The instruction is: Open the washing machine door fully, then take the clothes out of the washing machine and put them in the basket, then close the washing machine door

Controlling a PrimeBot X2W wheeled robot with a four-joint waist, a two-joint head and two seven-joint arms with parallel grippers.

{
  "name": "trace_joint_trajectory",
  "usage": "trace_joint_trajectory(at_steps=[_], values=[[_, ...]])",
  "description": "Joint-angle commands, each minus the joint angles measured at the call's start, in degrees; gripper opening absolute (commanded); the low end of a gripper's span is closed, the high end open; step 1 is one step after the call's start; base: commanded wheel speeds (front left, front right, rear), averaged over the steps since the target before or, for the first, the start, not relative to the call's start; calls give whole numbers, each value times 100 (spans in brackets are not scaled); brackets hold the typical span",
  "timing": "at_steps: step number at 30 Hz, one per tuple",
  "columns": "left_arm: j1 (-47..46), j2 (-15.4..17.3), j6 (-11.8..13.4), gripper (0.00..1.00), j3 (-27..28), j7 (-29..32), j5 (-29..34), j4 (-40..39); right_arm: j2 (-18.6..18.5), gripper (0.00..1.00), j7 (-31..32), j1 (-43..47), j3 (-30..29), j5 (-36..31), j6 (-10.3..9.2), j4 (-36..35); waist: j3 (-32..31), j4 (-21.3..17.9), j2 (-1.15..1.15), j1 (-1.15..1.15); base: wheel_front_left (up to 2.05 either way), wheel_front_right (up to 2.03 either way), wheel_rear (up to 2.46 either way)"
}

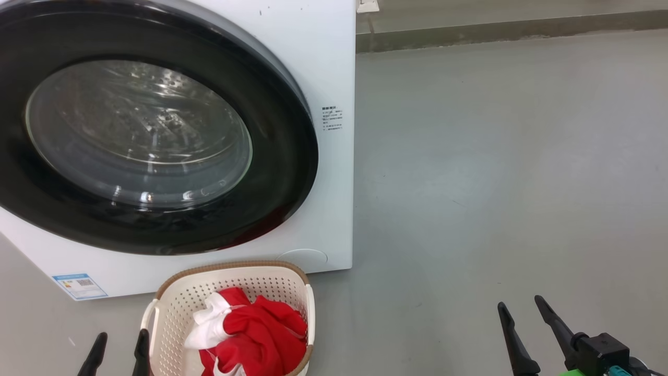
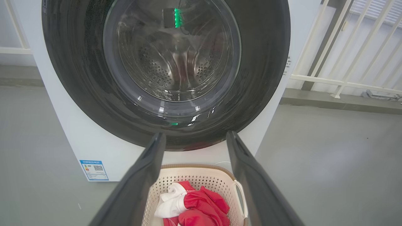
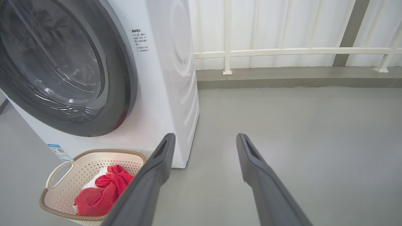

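Apparently the last step is finished, or nearly so. At the left, the left gripper is seen spread and empty, just beside the basket, in which the clothes are lying. Above the basket, the washing machine door is judged to be shut against the washing machine; only a check of the latch may be needed. Far at the right, the right gripper is held spread and empty, well apart from the door.

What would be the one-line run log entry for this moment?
washing machine door: shut | clothes: in basket | left gripper: open, empty | right gripper: open, empty
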Motion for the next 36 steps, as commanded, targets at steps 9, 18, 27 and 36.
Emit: trace_joint_trajectory(at_steps=[9,18,27,36], values=[[-86,68,-30,100,220,-69,37,-121,-61,100,-22,-62,52,11,-21,-160,-19,19,0,0,0,0,0],[-95,48,-30,100,269,-69,29,-143,-57,100,-22,-58,64,0,-21,-181,-19,26,0,0,0,0,0],[-2,-204,5,0,4,22,-15,261,53,0,19,13,-72,6,1,282,-11,18,0,0,0,0,0],[-93,-238,3,0,20,177,-527,267,37,0,154,-61,-95,592,0,240,-16,38,0,7,0,0,0]])
